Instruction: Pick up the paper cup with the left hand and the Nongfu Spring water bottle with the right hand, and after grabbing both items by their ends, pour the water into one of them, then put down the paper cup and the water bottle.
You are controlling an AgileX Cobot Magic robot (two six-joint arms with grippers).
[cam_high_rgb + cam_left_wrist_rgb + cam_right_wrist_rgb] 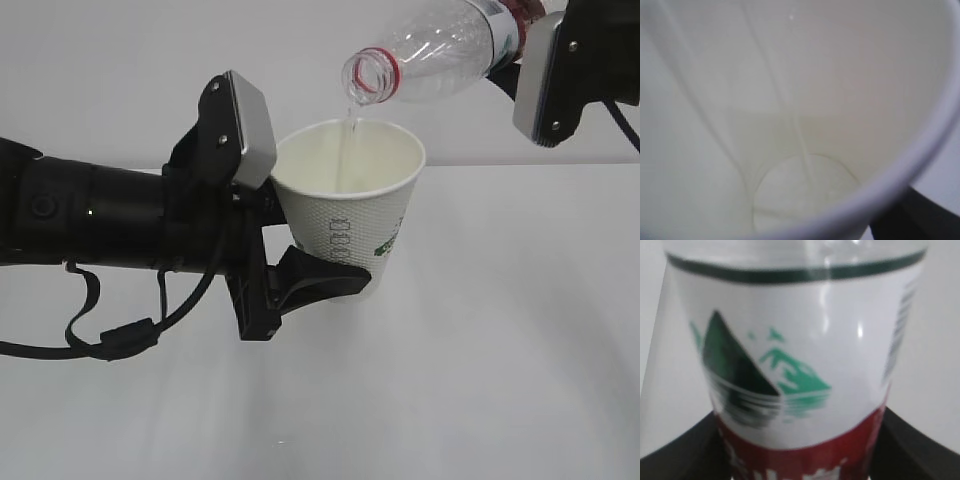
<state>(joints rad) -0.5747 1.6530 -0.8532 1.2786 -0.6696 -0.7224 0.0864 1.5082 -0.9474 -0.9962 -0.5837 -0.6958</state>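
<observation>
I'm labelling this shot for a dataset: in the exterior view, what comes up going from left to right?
Left hand on its black arm → paper cup → thin stream of water falling into the cup → Nongfu Spring water bottle, tilted mouth-down → right hand at the top right corner.

bottle label [790, 370] between hand fingers [912, 445]

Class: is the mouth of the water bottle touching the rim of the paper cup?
Apart. The exterior view shows the water bottle mouth above the paper cup rim, with background visible between them.
</observation>
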